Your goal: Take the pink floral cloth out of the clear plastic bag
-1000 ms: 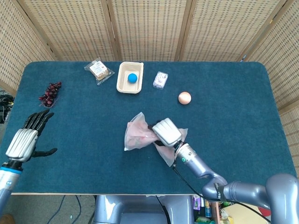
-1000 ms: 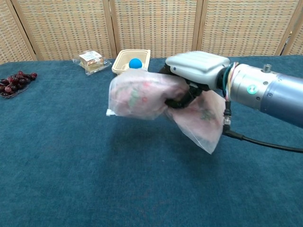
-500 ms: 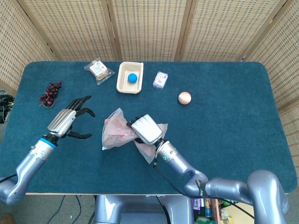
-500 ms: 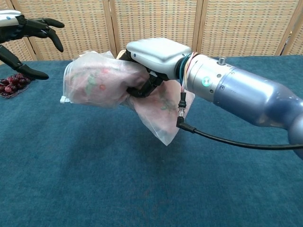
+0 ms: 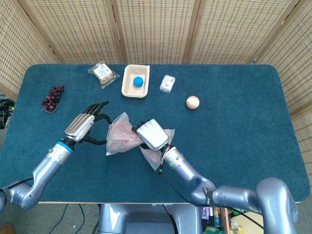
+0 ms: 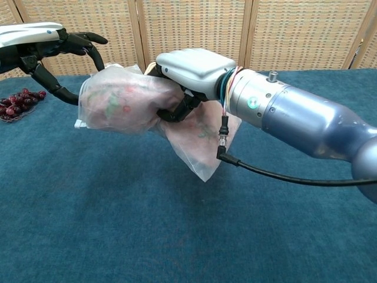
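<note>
The right hand (image 6: 188, 73) grips the clear plastic bag (image 6: 126, 106) around its middle, holding it up off the blue table (image 5: 243, 141) (the chest view shows it well clear of the cloth surface). The pink floral cloth (image 5: 123, 138) bulges inside the bag's left portion, just left of that hand. The left hand (image 5: 85, 127) hovers beside the bag's far end, fingers spread, holding nothing.

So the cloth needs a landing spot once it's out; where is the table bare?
Bare blue tabletop right of the peach-coloured ball, and along the near edge. Crowded at the back: dark grapes, wrapped snack, beige tray, small packet.
</note>
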